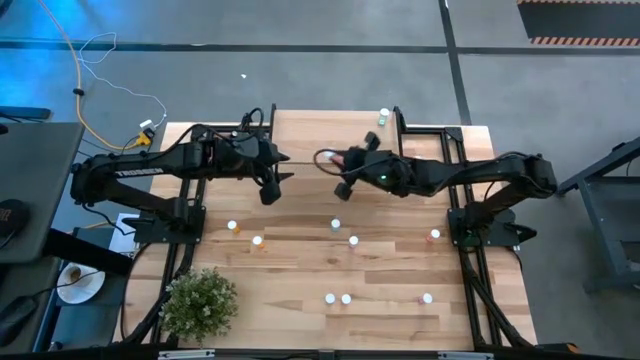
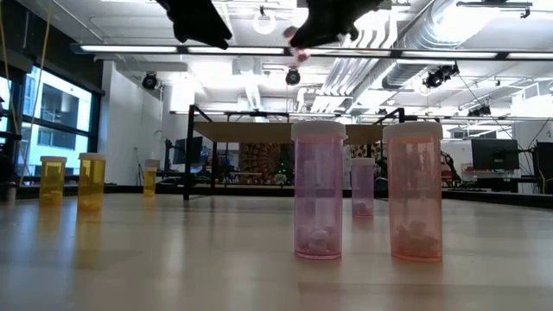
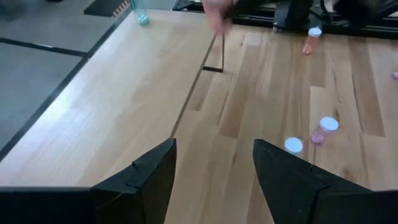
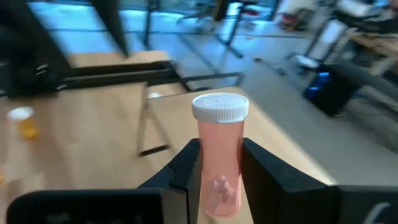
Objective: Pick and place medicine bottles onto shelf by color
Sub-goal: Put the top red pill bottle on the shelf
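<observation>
Looking straight down from the high view, both arms reach in over the far half of the bench (image 1: 300, 270). The left hand (image 1: 273, 184) hangs beside the shelf (image 1: 310, 135), its fingers apart and empty. The right hand (image 1: 347, 172) is over the shelf's near edge, clamped on a pink bottle (image 1: 330, 160). Loose bottles stand scattered across the bench: two orange ones (image 1: 257, 240) at left, several white-capped ones in the middle, a pale green bottle (image 1: 384, 117) on the shelf's far right corner. A potted plant (image 1: 200, 302) sits at the near left corner.

From the low view, a purple and a pink bottle (image 2: 319, 190) stand close to the camera, a third smaller one (image 2: 363, 185) behind, three orange bottles (image 2: 91, 180) at left. Both hands show dark at the top edge.

The left wrist view shows the left hand's fingers (image 3: 149, 177) spread with nothing between them, above the bench beside the shelf.

The right wrist view shows the right hand's fingers (image 4: 186, 165) gripping the pink bottle upright, white cap up, above the shelf.
</observation>
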You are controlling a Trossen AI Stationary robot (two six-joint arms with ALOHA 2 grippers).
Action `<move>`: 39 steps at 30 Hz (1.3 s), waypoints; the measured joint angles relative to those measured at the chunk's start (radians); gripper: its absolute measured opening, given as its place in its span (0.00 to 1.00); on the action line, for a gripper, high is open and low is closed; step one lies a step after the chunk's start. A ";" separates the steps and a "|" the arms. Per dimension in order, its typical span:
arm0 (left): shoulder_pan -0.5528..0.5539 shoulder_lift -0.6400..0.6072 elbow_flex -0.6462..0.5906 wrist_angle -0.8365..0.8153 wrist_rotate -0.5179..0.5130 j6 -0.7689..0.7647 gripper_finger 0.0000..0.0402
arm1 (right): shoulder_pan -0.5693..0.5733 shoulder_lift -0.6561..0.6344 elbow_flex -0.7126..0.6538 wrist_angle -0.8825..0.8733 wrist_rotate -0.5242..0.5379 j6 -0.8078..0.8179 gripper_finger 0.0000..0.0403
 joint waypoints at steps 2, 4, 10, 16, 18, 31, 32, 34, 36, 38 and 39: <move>0.000 0.000 0.000 -0.004 -0.005 0.000 0.50 | 0.000 -0.036 -0.001 -0.042 0.054 0.018 0.21; 0.000 0.000 0.000 -0.008 -0.011 0.000 0.50 | 0.000 -0.071 -0.019 -0.042 0.097 0.035 0.21; 0.000 0.001 0.000 -0.008 -0.015 0.016 0.50 | -0.014 -0.192 -0.191 0.025 0.220 0.131 0.21; 0.000 0.001 0.000 -0.007 -0.016 0.016 0.50 | -0.077 -0.241 -0.387 0.329 0.186 0.181 0.21; 0.000 0.001 0.000 -0.007 -0.015 0.016 0.50 | -0.097 -0.235 -0.437 0.436 0.160 0.183 0.21; 0.000 0.001 0.000 -0.008 -0.026 0.042 0.50 | -0.111 0.081 -0.434 0.899 0.302 0.031 0.21; 0.000 0.001 0.000 -0.008 -0.026 0.046 0.50 | -0.112 0.107 -0.430 0.937 0.321 0.023 0.21; 0.000 0.001 0.000 -0.009 -0.026 0.066 0.50 | -0.112 0.158 -0.425 1.027 0.334 0.006 0.21; 0.000 0.001 0.000 -0.009 -0.030 0.078 0.50 | -0.115 0.205 -0.425 1.140 0.373 -0.032 0.21; 0.000 0.001 0.000 -0.009 -0.050 0.079 0.50 | -0.122 0.248 -0.425 1.222 0.395 -0.059 0.21; 0.001 0.001 0.000 -0.009 -0.057 0.083 0.50 | -0.126 0.267 -0.425 1.263 0.397 -0.061 0.21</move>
